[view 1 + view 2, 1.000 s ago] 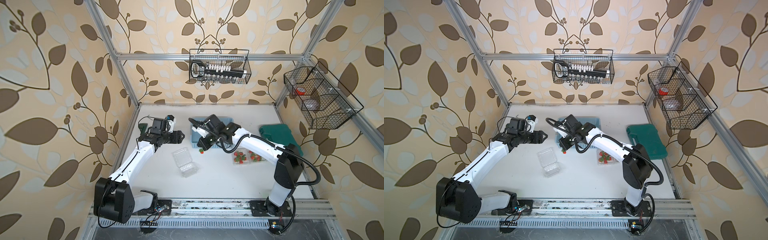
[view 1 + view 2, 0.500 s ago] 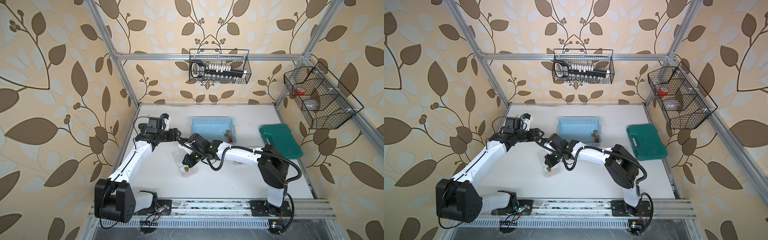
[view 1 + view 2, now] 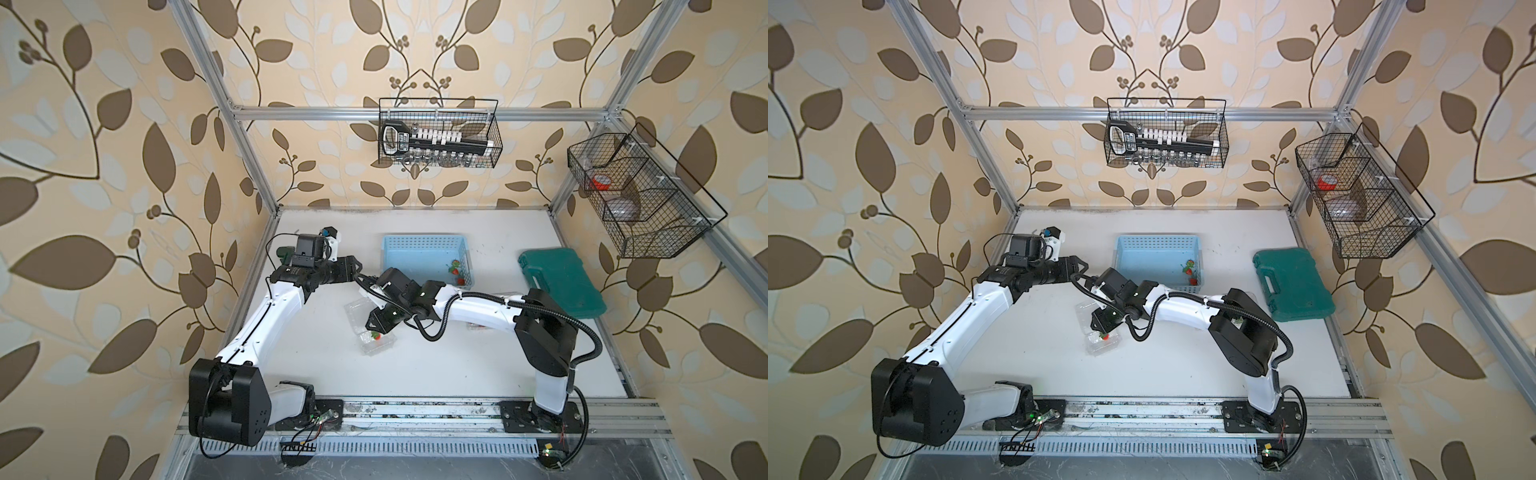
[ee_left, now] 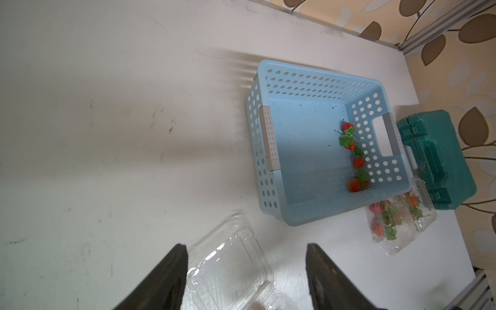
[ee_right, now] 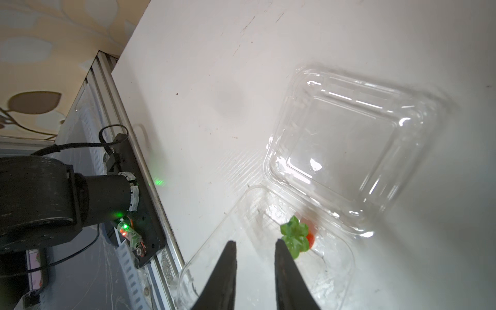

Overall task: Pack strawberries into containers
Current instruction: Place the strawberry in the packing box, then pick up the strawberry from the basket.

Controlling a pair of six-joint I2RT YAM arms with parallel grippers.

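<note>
An open clear container [image 3: 380, 347] [image 3: 1096, 348] lies mid-table, its lid [image 5: 343, 139] folded flat beside the base. One strawberry [image 5: 298, 236] [image 3: 375, 335] [image 3: 1105, 336] rests inside the base. My right gripper [image 5: 255, 244] [image 3: 371, 328] hangs open just over that base, with the berry beside one finger and nothing between the jaws. My left gripper [image 4: 247, 252] [image 3: 356, 269] is open above the lid's far side and touches nothing. Several strawberries [image 4: 354, 161] [image 3: 455, 268] lie in the light blue basket [image 3: 424, 243]. Another container [image 4: 397, 222] holding several berries sits to the right of the basket and nearer the front.
A green plastic case [image 3: 561, 282] lies at the right of the table. One black wire basket [image 3: 438, 133] hangs on the back rail and another [image 3: 640, 199] on the right wall. The right arm's forearm stretches across the table's middle.
My right gripper carried a strawberry from the blue basket to the open container and opened; the berry now lies in the base. The left gripper drew back slightly.
</note>
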